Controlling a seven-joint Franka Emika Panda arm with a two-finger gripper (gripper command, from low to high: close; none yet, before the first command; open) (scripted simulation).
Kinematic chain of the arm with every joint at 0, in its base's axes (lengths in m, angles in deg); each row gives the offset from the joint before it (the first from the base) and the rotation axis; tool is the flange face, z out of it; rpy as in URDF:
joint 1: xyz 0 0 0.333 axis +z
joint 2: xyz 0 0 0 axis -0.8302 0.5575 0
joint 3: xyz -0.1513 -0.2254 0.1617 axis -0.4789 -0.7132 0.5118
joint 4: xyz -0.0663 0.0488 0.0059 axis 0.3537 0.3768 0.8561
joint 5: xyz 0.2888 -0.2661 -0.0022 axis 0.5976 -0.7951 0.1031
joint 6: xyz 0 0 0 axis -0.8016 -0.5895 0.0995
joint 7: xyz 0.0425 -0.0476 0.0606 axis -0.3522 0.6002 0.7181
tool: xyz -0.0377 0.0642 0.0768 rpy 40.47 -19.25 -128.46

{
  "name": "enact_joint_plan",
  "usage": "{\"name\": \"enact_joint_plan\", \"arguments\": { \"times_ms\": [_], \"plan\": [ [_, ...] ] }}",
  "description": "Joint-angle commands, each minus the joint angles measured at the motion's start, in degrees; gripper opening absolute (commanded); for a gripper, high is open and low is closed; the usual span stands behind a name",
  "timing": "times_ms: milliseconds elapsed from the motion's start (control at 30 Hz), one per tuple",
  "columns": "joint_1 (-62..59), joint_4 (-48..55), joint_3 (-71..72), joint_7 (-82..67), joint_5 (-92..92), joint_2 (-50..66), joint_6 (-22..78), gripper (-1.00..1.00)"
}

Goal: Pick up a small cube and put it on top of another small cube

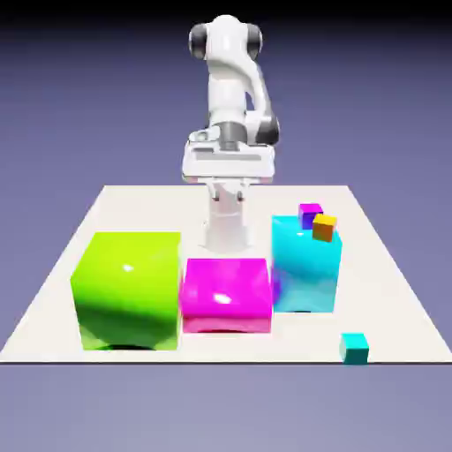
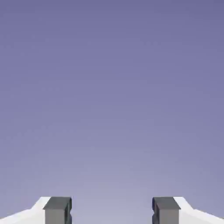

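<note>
You are looking at a pale, matte worktop (image 1: 53, 300) that is carrying everything, with the white arm (image 1: 231, 88) rising at its far edge and folding back on itself, well apart from the cubes. Three big glossy blocks are sitting in a row across the middle: a lime-green block (image 1: 126, 287) on the exterior view's left, a lower magenta block (image 1: 225, 293) in the centre and a taller, translucent-looking cyan block (image 1: 305, 265) on the right. Their shiny faces are catching highlights, and they are probably serving as obstacles you will have to reach over or around.

The pincer (image 2: 111, 212) is standing released and is grasping nothing: in the hand view its two squared grey fingertips (image 2: 57, 210) are showing apart, with only plain backdrop between them, so it is pointing away from the worktop.

The smallest pieces are the ones that matter. The tiny purple-magenta cube (image 1: 309, 213) is sitting on top of the cyan block, toward its far edge, right beside a tiny orange cube (image 1: 324, 227); whether the two are touching, you cannot tell. The tiny teal cube (image 1: 354, 348) is lying alone near the front edge on the exterior view's right, not yet picked up.
</note>
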Motion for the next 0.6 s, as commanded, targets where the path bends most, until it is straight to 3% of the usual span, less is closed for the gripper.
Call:
{"name": "enact_joint_plan", "arguments": {
  "times_ms": [0,567],
  "plan": [
    [-0.4,1.5,1.1,1.1,2.3,2.1,1.4,0.00],
    [-6.7,26.4,20.0,19.8,41.7,37.4,24.3,0.00]
  ]
}}
